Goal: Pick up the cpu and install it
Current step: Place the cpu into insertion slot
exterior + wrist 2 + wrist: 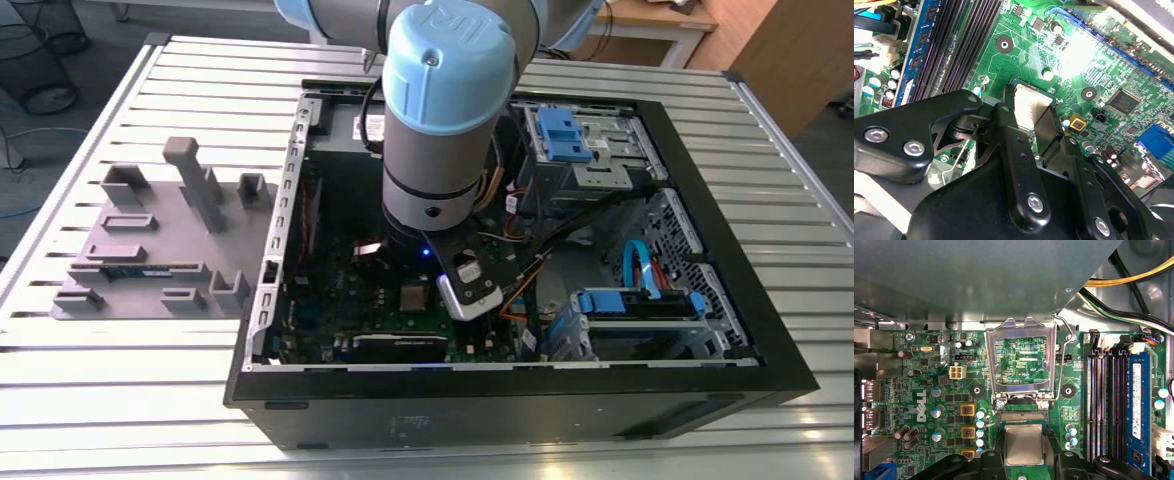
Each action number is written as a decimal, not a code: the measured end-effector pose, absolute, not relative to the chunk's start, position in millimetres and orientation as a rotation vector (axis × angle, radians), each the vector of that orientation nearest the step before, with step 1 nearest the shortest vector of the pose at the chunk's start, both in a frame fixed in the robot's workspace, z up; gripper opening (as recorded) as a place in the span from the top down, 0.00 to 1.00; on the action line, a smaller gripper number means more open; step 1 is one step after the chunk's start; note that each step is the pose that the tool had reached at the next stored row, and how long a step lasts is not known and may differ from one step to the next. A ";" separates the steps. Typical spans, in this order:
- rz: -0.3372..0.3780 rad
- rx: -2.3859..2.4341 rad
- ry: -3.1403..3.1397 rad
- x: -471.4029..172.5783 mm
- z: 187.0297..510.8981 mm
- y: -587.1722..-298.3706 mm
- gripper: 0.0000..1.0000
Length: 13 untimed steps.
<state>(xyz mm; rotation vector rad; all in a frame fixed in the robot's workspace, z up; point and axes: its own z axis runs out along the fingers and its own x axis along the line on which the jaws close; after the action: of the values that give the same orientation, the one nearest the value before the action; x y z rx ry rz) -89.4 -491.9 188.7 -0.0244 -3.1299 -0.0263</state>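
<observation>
Lying open on a slatted metal table (120, 400), the case (534, 400) has a grey tray (147, 240) beside it at the exterior view's left. Inside, the gripper (1024, 449) has its jaws closed on two edges of the cpu (1024, 440), just beside the hinge of the raised frame (1019, 329). Alongside run memory slots (1104, 400); the case wall (979, 275) stands close behind the frame.
</observation>
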 end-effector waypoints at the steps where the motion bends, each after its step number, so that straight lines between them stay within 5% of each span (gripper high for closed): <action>1: -0.026 -0.024 -3.130 -89.4 188.7 -491.9 0.59; 13: -0.030 -0.025 -3.130 -89.3 193.2 -491.6 0.59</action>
<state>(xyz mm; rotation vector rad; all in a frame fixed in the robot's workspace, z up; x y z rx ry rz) -89.3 -491.6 193.2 -0.0246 -3.1302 -0.0298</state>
